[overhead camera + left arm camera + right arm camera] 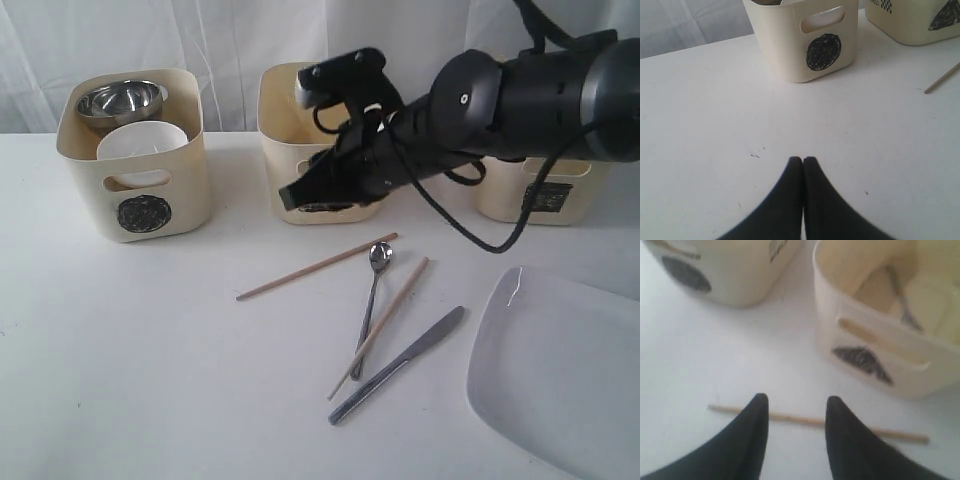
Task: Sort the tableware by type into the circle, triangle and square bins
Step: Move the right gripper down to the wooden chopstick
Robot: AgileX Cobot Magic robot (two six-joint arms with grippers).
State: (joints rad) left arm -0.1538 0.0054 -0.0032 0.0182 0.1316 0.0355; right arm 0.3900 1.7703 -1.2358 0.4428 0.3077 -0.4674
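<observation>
The circle bin [140,190] on the left holds a steel bowl [121,98] and a small white bowl [140,140]. My right gripper [292,193] hangs open and empty in front of the triangle bin [290,120], above one chopstick [795,419], which shows between its fingers [756,415]. A blurred grey utensil [902,305] lies inside the triangle bin [875,340]. On the table lie that chopstick [315,267], a second chopstick [380,325], the spoon [372,300], the knife [400,365] and the white plate [560,370]. My left gripper [803,160] is shut and empty, high over bare table before the circle bin [790,50].
The square bin [510,200] stands at the back right, half hidden behind my right arm [500,100]. A black cable [480,240] loops down from that arm near the cutlery. White curtain hangs behind the bins. The plate overhangs the frame's right edge.
</observation>
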